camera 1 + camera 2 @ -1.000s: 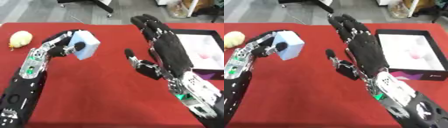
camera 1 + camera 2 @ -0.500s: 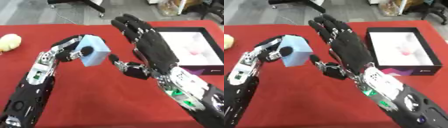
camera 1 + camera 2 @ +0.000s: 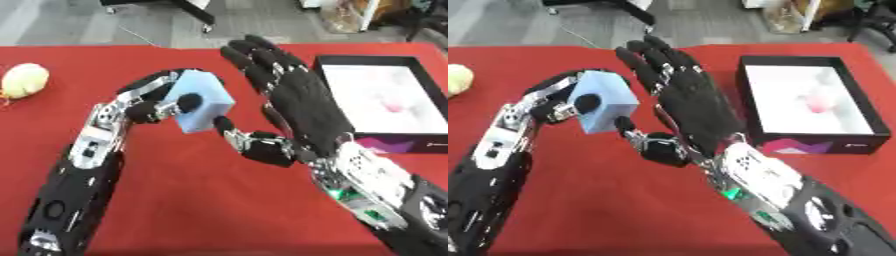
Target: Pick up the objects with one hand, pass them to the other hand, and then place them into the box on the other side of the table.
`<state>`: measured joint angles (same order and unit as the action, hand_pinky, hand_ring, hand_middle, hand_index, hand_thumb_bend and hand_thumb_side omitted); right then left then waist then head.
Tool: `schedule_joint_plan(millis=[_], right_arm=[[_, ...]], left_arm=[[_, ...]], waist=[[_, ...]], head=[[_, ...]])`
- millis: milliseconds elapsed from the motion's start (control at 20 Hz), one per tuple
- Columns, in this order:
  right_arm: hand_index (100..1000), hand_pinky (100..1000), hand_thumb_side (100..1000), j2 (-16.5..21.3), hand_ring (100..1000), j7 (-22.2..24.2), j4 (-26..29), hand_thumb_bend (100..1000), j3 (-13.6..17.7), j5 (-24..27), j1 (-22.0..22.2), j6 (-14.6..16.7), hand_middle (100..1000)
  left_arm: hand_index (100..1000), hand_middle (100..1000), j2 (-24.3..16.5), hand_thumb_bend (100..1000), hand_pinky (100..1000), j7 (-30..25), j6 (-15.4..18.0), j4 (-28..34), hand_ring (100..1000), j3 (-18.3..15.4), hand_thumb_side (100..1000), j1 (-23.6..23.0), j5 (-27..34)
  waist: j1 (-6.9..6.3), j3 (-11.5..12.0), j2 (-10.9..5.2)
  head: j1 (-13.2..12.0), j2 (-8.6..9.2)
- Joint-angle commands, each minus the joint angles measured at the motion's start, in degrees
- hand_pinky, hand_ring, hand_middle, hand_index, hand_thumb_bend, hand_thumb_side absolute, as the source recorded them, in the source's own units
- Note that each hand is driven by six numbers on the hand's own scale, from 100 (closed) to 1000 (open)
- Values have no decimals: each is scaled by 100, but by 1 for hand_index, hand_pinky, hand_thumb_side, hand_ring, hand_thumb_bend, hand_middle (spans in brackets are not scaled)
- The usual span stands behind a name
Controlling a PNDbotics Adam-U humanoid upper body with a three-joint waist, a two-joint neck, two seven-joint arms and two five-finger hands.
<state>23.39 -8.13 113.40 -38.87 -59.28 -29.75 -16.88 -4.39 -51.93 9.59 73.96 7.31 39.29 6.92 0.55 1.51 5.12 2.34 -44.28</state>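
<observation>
A pale blue cube [image 3: 202, 102] hangs above the red table, pinched between the thumb and curled fingers of my left hand [image 3: 156, 102]. My right hand [image 3: 293, 107] is spread open just to the cube's right, palm toward it, its thumb reaching under the cube's lower corner. A black box [image 3: 809, 104] with a white inside stands at the right, and a small pink thing [image 3: 819, 103] lies in it. A pale yellow roundish object [image 3: 24, 80] lies on the table at the far left.
The red table [image 3: 192, 200] fills both views. Grey floor and dark furniture legs [image 3: 188, 10] show beyond its far edge. A purple-and-white label [image 3: 785, 146] is on the box's near wall.
My left hand has carried the blue cube rightward toward the right hand. The open right hand has closed the gap, so its thumb now sits right beside the cube.
</observation>
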Motion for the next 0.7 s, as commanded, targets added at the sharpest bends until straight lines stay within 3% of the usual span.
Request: schedule_joint_plan(millis=[50,250,700], right_arm=[[972,792,338,3,945,0,120,334,16,-36,-60,-42,884],[976,793,342,3,948,48,120,332,1,14,-69,-29,887],[978,804,347,29,952,182,120,314,-23,248,-160,85,884]], left_arm=[[630,425,17,100,649,-3,-9,150,452,-103,555,87,-56],[637,428,3,100,658,-3,171,260,455,-62,520,127,-97],[640,427,-5,100,670,-3,1111,214,456,635,458,329,-323]], waist=[[8,1,-53],[4,-10,-54],[-2,-56,-55]], head=[[-41,16],[-47,16],[-37,16]])
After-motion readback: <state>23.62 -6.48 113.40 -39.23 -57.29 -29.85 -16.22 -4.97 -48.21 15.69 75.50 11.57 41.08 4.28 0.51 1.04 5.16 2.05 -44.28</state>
